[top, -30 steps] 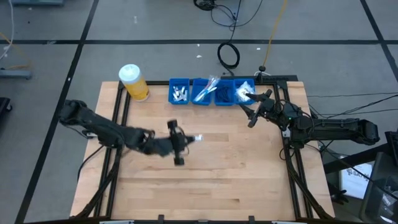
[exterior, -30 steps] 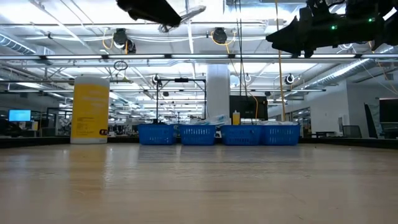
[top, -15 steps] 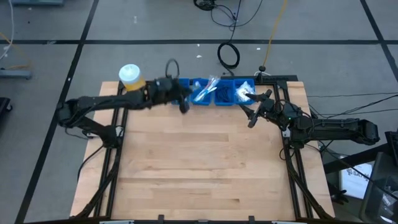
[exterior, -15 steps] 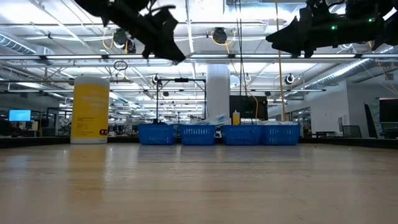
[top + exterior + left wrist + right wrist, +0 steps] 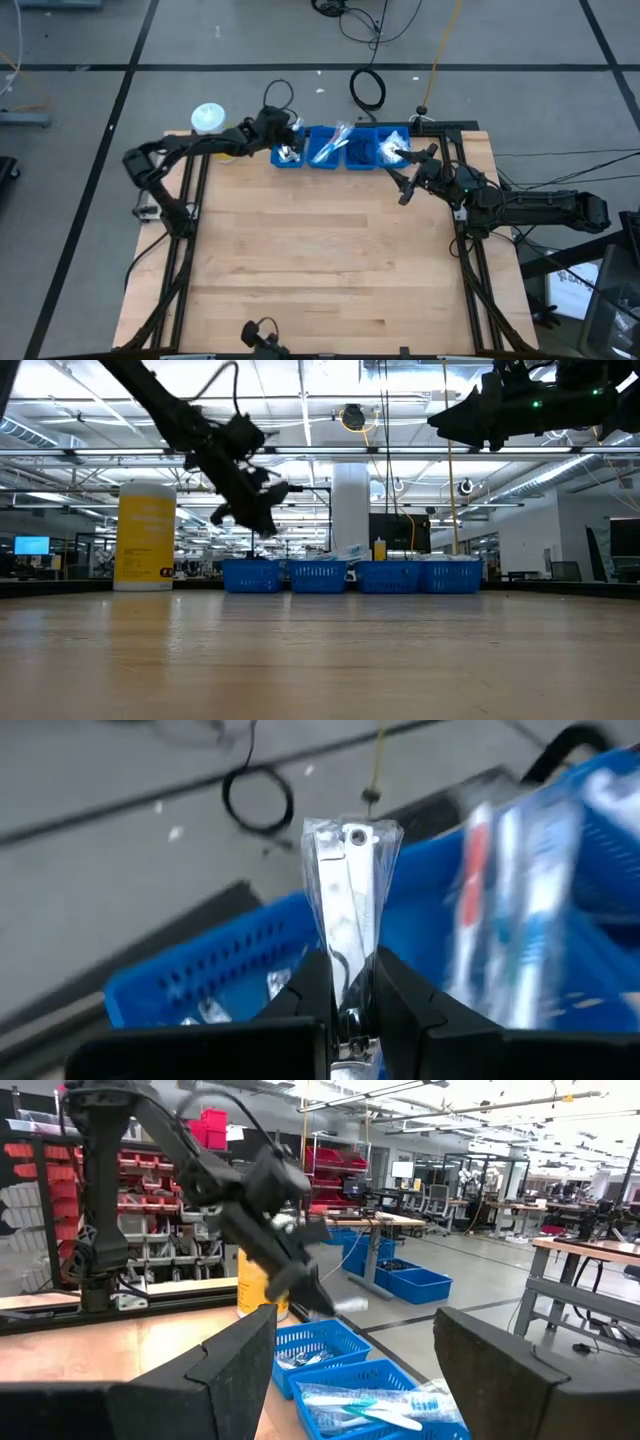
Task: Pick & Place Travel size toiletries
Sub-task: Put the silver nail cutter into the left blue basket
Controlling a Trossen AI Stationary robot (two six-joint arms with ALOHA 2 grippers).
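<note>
My left gripper (image 5: pixel 291 141) hovers over the leftmost blue bin (image 5: pixel 287 158) at the table's far edge, shut on a clear-wrapped silver metal toiletry item (image 5: pixel 348 890). The low view shows that gripper (image 5: pixel 268 518) slanting down, above the bin row (image 5: pixel 350 576). Small silver-white pieces (image 5: pixel 205 1011) lie in that bin, and blue-white toothbrushes (image 5: pixel 330 143) lie in the bin beside it. My right gripper (image 5: pixel 399 178) waits open and still near the rightmost bin (image 5: pixel 392 147), with nothing between its fingers (image 5: pixel 235 1370). My left gripper pinches the near end of the wrapped item (image 5: pixel 347 982) between its two fingers. The rest of the packet sticks out past the fingertips, in line with them. The fingers slant down toward the far edge. The item is lifted clear, above the leftmost bin.
Four blue bins stand in a row along the far edge. A yellow jar with a white cap (image 5: pixel 209 124) stands left of them, close to my left arm. Most of the wooden tabletop (image 5: pixel 330 260) lies bare toward the near edge.
My left gripper has swung from the table's middle to the far edge and come lower over the leftmost blue bin, rolling its wrist on the way. It has stayed shut on the wrapped item, which has travelled with it, clear of the table.
</note>
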